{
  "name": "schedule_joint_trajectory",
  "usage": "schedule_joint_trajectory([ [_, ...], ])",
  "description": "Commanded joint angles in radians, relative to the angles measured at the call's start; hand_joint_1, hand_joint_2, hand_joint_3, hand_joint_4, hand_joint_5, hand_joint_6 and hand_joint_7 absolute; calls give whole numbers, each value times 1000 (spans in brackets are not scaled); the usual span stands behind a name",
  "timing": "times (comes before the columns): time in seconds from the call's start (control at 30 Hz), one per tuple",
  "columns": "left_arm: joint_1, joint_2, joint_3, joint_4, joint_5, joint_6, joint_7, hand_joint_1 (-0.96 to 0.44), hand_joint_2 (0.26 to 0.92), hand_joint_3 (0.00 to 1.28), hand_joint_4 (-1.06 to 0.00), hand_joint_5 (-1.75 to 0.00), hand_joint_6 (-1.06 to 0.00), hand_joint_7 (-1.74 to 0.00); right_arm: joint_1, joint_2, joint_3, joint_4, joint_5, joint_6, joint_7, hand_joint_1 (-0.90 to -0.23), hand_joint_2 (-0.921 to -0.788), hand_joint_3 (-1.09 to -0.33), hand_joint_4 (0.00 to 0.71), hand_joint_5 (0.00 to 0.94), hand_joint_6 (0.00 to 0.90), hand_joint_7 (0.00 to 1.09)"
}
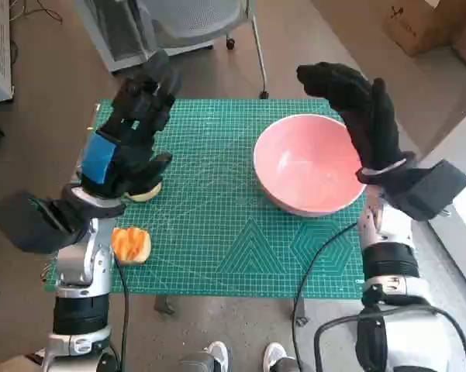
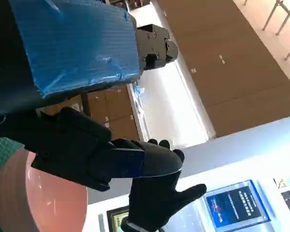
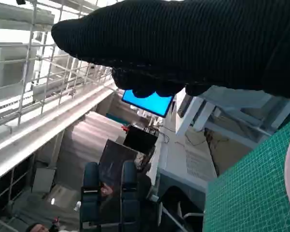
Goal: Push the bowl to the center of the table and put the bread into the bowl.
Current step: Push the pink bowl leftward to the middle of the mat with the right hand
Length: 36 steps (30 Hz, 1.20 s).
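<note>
While the pink bowl [image 1: 308,164] sits right of the table's middle on the green mat [image 1: 217,232], the right hand [image 1: 364,116] hovers high above the table, fingers straight and holding nothing. If that palm shoves too high on the rim, I'd expect the bowl to tip or skid past centre rather than slide. The left hand [image 1: 128,143] hovers at the mat's left side, fingers loosely apart, gripping nothing I can see, with a pale piece of bread [image 1: 145,191] peeking from under it. An orange-crusted piece [image 1: 130,244] lies nearer the front edge; a careless sweep could knock it off
</note>
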Motion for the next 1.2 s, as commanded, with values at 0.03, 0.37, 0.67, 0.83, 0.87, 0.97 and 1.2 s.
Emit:
schedule_joint_trajectory([
  [0.03,9,-1,5,-5,-10,1,-2,-599,904,398,1,1,1,-196,29,2,5,5,-6,15,0,-688,-921,-689,190,0,335,3],
  [0.37,11,5,10,-9,-15,14,-3,-599,900,405,1,1,1,-195,26,13,7,3,-6,18,-6,-690,-921,-689,192,1,337,3],
  [0.67,9,6,21,-22,-46,48,-8,-558,893,415,1,1,1,-167,25,16,16,-10,-11,20,-16,-694,-921,-691,186,0,339,4],
  [0.83,8,7,27,-21,-61,61,-12,-533,884,418,1,1,1,-146,29,17,19,-15,-8,19,-19,-695,-921,-691,180,0,341,4],
  [0.87,8,7,28,-21,-62,62,-12,-532,882,418,1,1,1,-144,29,16,19,-15,-9,18,-20,-695,-921,-692,180,0,342,5],
  [0.97,9,7,28,-26,-62,64,-11,-534,877,418,1,1,1,-141,28,14,20,-13,-8,19,-21,-694,-921,-692,179,0,345,6],
  [1.2,10,10,21,-21,-33,46,5,-543,869,423,1,1,1,-164,25,12,17,-3,-6,18,-20,-697,-921,-692,182,2,348,7],
])
